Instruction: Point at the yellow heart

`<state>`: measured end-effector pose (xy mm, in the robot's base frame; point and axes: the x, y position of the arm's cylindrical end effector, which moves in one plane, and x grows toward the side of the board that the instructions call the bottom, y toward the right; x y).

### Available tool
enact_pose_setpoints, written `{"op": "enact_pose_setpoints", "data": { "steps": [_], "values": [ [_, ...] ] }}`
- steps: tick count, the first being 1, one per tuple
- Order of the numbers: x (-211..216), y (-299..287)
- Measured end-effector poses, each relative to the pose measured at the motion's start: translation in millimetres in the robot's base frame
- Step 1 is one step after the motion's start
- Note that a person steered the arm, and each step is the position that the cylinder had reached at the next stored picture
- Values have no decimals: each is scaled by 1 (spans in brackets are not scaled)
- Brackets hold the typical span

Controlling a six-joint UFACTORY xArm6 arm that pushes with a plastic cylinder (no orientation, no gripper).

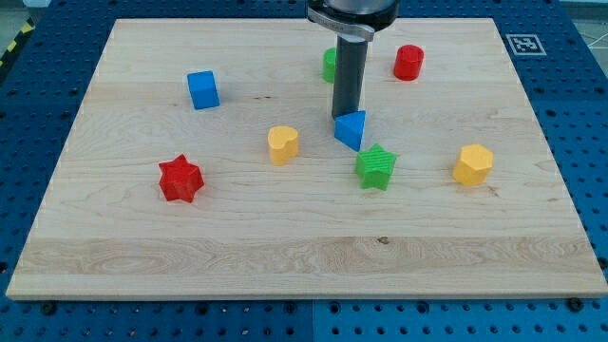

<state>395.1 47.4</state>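
Note:
The yellow heart (282, 143) lies near the board's middle, a little left of centre. My tip (345, 116) is at the lower end of the dark rod, touching or just behind the top of the blue triangular block (351, 129). The tip stands to the right of the yellow heart, about a block's width of bare wood between them. The rod hides part of a green block (329, 65) behind it.
A blue cube (202, 89) sits at the upper left, a red star (180, 179) at the lower left. A green star (376, 166) lies just below the blue triangle. A red cylinder (408, 62) is at the upper right, a yellow hexagon (472, 163) at the right.

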Motion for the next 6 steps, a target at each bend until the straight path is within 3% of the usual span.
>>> {"op": "enact_pose_setpoints", "data": {
  "steps": [3, 4, 5, 6],
  "values": [
    [1, -148],
    [42, -177],
    [83, -155],
    [95, -118]
  ]
}}
